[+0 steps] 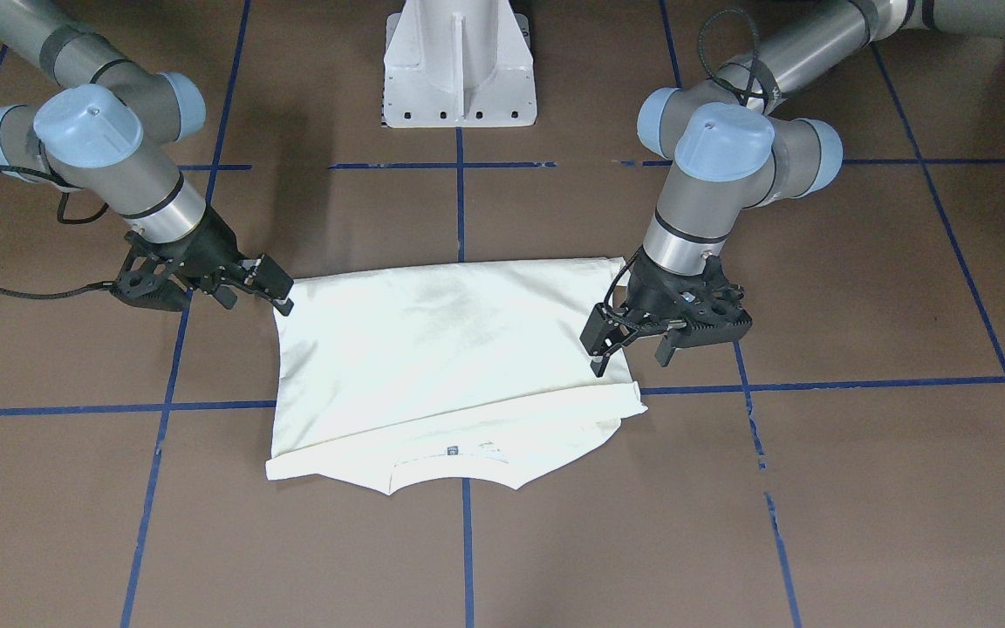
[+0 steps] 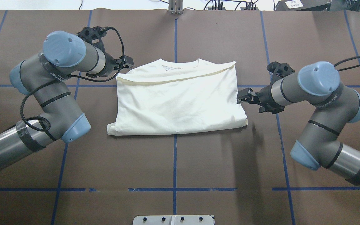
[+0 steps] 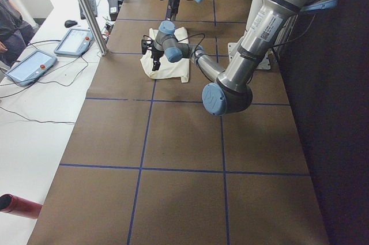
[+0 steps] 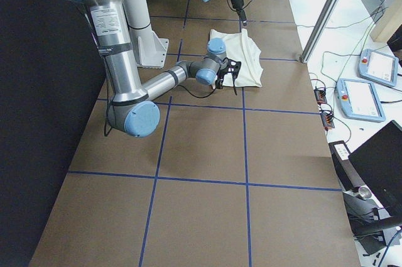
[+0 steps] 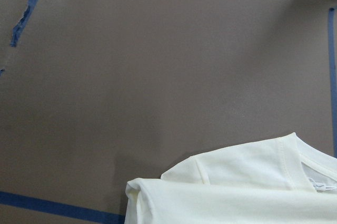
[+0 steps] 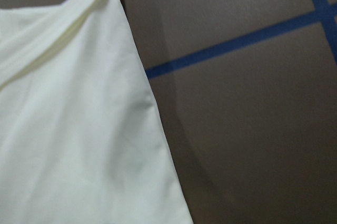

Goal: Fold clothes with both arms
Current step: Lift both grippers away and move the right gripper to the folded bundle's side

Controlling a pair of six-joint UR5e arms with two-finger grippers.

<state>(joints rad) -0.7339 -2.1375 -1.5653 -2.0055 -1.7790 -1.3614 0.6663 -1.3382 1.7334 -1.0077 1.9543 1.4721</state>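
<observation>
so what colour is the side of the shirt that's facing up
The shirt shows plain cream-white on top, with no print visible. The overhead exterior view shows it best.

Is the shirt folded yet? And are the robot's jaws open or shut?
T-shirt: folded, flat on the table, plain side up.
Left gripper: jaws open, empty, at the shirt's side edge.
Right gripper: jaws open, empty, at the shirt's other side edge.

Cream T-shirt point(image 2: 177, 100) is folded into a rough rectangle, plain side up, flat on the surface, collar away from the robot. Left arm point(image 2: 52, 93) and right arm point(image 2: 320, 90) sit low at opposite side edges.
</observation>
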